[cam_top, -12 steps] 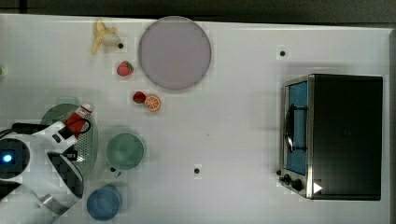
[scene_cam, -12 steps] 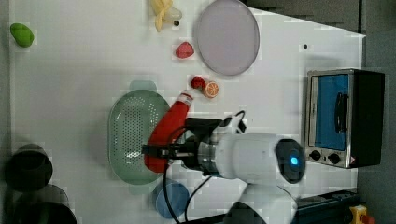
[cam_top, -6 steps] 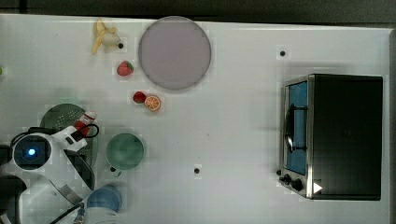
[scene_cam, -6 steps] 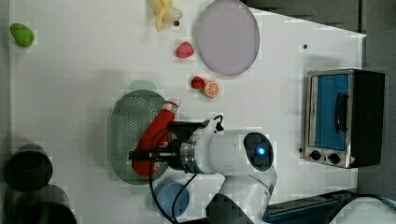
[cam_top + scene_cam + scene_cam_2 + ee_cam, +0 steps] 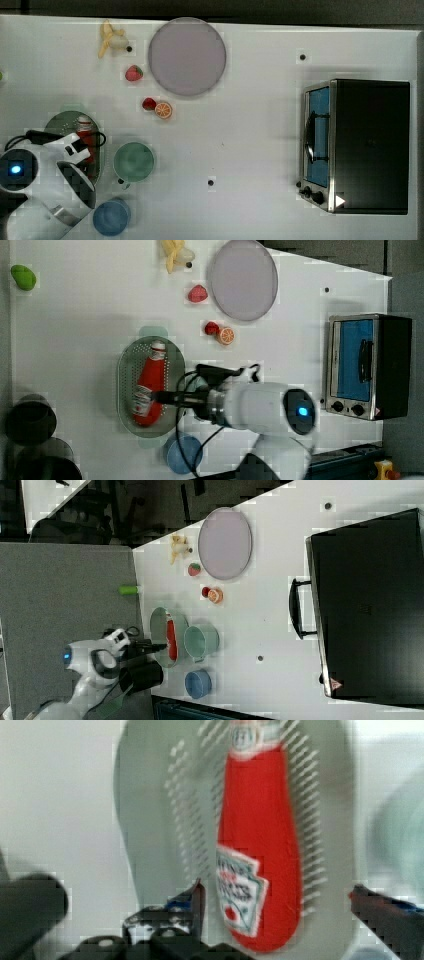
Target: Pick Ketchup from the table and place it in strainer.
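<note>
1. The Ketchup (image 5: pixel 257 865) is seen lying flat inside the strainer (image 5: pixel 127 372), its white cap pointed away from the gripper (image 5: pixel 275 902).
2. The fingers (image 5: pixel 196 902) are spread wide, one on each side of the bottle's lower end, with a clear gap between each and the bottle; nothing is gripped.
3. The bottle's label is shown between the two fingertips, and the perforated floor is seen beneath it.
4. A mint green cup (image 5: pixel 133 161) is placed just beside the strainer, on the far side from the arm in the right view; a blue cup (image 5: pixel 111 217) is set nearby.
</note>
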